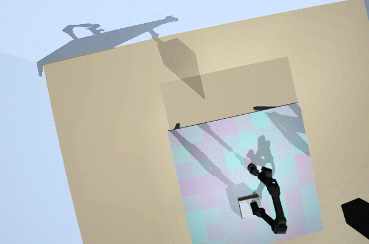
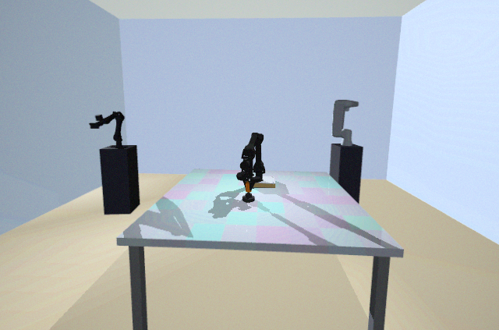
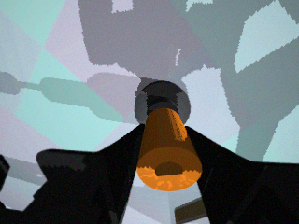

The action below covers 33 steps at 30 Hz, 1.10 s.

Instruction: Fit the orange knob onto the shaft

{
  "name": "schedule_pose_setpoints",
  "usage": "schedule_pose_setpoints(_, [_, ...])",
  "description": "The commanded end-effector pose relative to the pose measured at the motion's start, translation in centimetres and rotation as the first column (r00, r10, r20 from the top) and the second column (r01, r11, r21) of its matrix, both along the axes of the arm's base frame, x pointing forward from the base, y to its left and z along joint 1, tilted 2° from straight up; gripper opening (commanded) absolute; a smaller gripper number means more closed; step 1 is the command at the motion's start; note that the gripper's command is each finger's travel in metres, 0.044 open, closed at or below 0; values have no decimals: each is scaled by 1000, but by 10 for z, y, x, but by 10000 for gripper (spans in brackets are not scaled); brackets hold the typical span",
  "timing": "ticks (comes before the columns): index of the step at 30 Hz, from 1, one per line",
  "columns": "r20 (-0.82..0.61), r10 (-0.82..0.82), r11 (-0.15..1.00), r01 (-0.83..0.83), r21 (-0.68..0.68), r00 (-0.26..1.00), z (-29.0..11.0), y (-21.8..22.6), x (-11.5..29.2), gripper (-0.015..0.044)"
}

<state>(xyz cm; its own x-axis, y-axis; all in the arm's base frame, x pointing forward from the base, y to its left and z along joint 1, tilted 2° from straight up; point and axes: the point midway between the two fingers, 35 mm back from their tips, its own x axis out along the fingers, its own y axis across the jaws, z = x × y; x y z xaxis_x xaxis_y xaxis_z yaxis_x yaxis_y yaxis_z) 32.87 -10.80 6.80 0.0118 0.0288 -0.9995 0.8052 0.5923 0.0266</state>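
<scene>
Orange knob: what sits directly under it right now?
Under the orange knob, held in the hand, sits the dark round pedestal. The shaft and its flat side are hidden by the knob.

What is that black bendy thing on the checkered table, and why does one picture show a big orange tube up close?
The black bendy thing is a robot arm bolted to the checkered table. One picture looks down from the ceiling, one looks across the room, and the close one comes from a camera on the arm's wrist.

At the arm's end is its tool, two black fingers that squeeze like tweezers. They are shut on the orange knob; that is your big tube. You can see the hole in the end nearest the camera.

Just below the knob sits the round pedestal, with a dark shaft the knob must slide onto. It is lined up over it but not pushed all the way down.
</scene>
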Motion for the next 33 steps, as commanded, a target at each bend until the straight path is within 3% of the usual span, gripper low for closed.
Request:
schedule_pose_setpoints(1, [2, -4, 1000, 4, -5, 1000, 0, -1, 2, 0])
schedule_pose_setpoints(9, [2, -12, 1000, 12, -5, 1000, 5, -1, 2, 0])
schedule_pose_setpoints(17, [-3, -211, 977, 211, -3, 977, 5, -1, 2, 0])
schedule_pose_setpoints(33, [-3, -211, 977, 211, -3, 977, 1, 0, -2, 0])
